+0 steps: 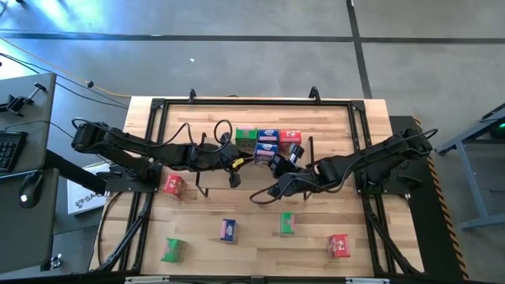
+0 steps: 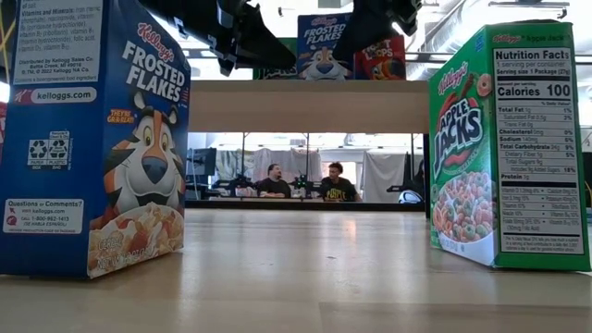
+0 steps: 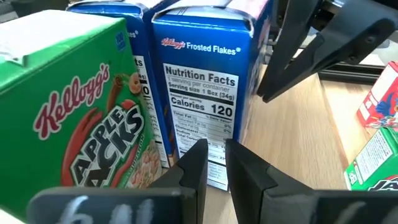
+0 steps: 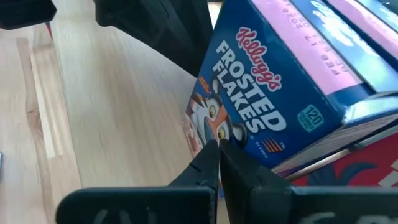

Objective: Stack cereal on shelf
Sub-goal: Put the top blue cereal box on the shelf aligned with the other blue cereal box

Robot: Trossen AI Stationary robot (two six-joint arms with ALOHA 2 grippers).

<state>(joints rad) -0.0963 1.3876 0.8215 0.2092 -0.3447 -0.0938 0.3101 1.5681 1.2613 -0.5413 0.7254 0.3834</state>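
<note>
The shelf [image 1: 310, 147] stands mid-table, and its wood board [image 2: 305, 104] shows in the low view. On it stand a green box [image 1: 246, 138], a blue box [image 1: 268, 136], a red box [image 1: 289, 138] and a second blue Frosted Flakes box [image 1: 267, 151]. My left gripper [image 3: 216, 163] is narrowly open just off the nutrition side of a blue box [image 3: 205, 81], with a green Apple Jacks box [image 3: 74, 124] beside it. My right gripper [image 4: 218, 157] is shut at the tilted-looking blue box's printed front [image 4: 249, 106]. My right gripper's shut fingertips [image 4: 208, 163] point at the lower part of the blue box's printed front [image 4: 211, 121]. I cannot tell whether they touch it. My left gripper touches nothing that I can see.
Loose boxes stand on the table: red [image 1: 173, 185], blue [image 1: 229, 229], green [image 1: 286, 223], green [image 1: 173, 249] and red [image 1: 339, 245]. A black frame [image 1: 359, 118] rims the table. The two arms meet close together at the shelf's front. People sit in the room behind [image 2: 305, 183].
</note>
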